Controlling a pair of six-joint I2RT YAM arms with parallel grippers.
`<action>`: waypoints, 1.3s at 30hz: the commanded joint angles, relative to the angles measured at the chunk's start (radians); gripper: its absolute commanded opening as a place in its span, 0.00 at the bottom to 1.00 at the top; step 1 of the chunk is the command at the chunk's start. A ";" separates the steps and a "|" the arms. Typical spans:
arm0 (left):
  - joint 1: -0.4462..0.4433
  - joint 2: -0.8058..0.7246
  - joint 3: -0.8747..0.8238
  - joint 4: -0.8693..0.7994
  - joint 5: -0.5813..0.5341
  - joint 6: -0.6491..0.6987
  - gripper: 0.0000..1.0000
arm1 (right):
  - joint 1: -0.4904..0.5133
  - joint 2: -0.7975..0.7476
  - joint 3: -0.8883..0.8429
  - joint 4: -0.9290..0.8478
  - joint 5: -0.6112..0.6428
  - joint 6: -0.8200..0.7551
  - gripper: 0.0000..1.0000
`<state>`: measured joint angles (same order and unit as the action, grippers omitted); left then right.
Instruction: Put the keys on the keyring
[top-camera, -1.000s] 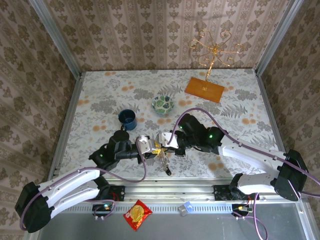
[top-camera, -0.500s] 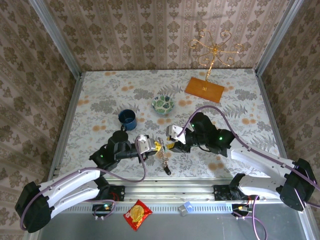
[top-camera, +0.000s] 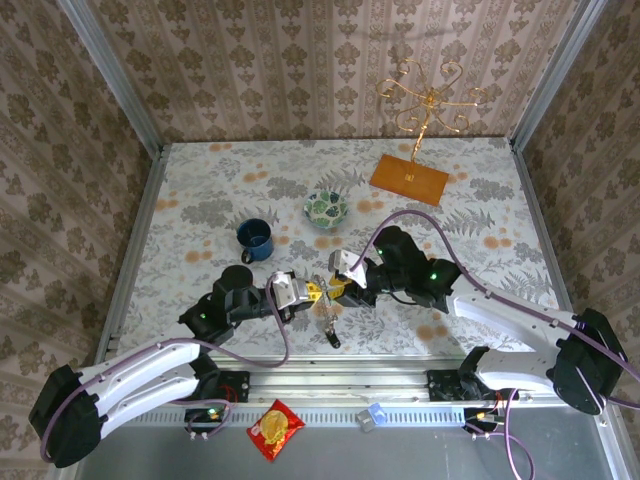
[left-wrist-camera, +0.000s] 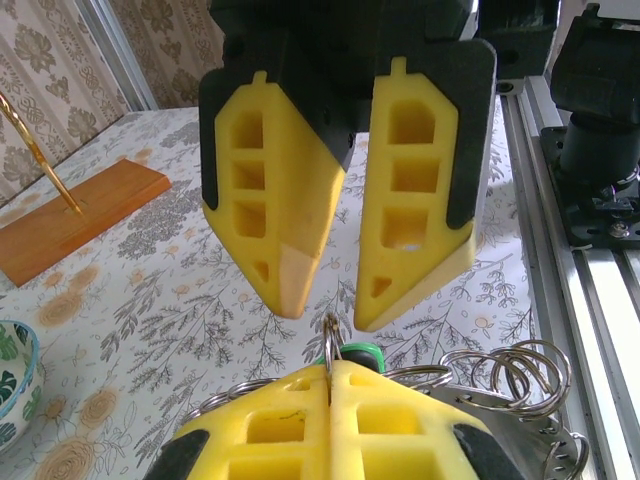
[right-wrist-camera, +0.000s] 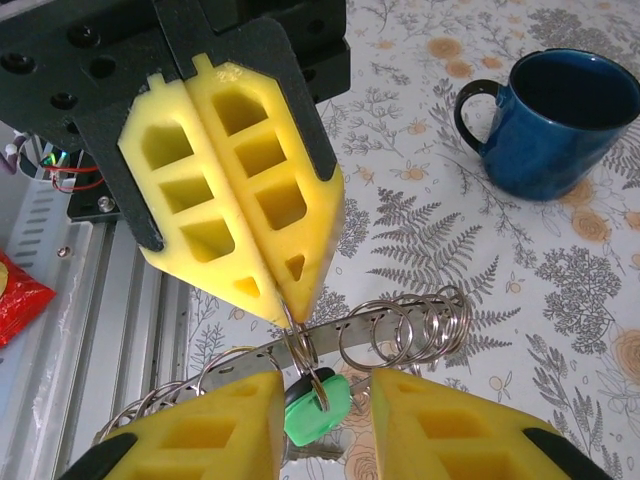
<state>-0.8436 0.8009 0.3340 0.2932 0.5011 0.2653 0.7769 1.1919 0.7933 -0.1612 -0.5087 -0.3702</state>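
Front edge of the floral-patterned table (right-wrist-camera: 450, 230): my left gripper (right-wrist-camera: 288, 300) is clenched, its yellow fingers pressed together on a thin wire loop (right-wrist-camera: 296, 338). The loop carries the small green-headed key (right-wrist-camera: 315, 408). It sits against the flat grey metal keyring (right-wrist-camera: 360, 318), whose band is strung with several small silver split rings (right-wrist-camera: 430, 320).

My right gripper (left-wrist-camera: 332, 308) meets the left almost tip to tip with its jaws parted. The green key head lies between them, and I cannot tell whether either pad touches it.

From overhead, the bunch trails from the two grippers toward the near edge, with the black-headed key (top-camera: 335, 342) at its end. A dark blue mug (right-wrist-camera: 560, 115) stands well apart on the far side.
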 joint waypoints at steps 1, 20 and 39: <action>0.000 -0.020 -0.007 0.058 0.012 -0.016 0.00 | 0.001 0.013 -0.003 0.012 -0.035 -0.002 0.25; -0.025 0.001 -0.011 0.099 -0.007 0.003 0.00 | 0.000 0.050 -0.001 0.001 -0.020 -0.015 0.03; -0.041 0.011 -0.054 0.187 -0.036 -0.033 0.00 | 0.000 -0.006 -0.092 0.163 -0.048 0.033 0.25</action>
<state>-0.8776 0.8127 0.2909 0.4019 0.4667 0.2573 0.7769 1.1950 0.7120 -0.0399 -0.5308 -0.3580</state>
